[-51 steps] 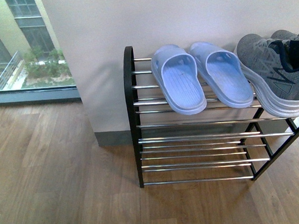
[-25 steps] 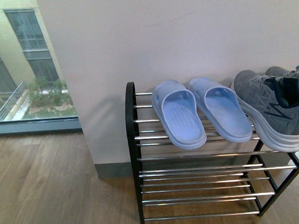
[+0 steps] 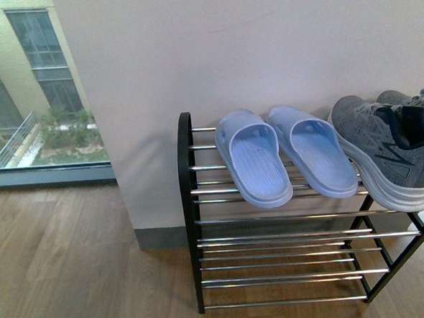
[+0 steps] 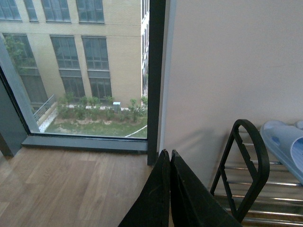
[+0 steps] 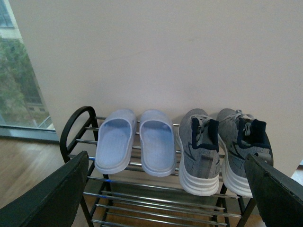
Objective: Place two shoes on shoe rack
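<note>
Right wrist view, right gripper (image 5: 165,189) wide open, empty, facing shoe rack (image 5: 142,187), apart.

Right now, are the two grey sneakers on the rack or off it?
On it: both grey sneakers sit on the shoe rack's top bars beside the blue slippers.

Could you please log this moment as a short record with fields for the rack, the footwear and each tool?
shoe rack: black frame, chrome bars, against the wall
top shelf: pair of light blue slippers, pair of grey sneakers beside them
lower shelves: no footwear visible
left tool: shut, empty, beside the rack's end
right tool: open, empty, facing the rack
floor: wood
</note>
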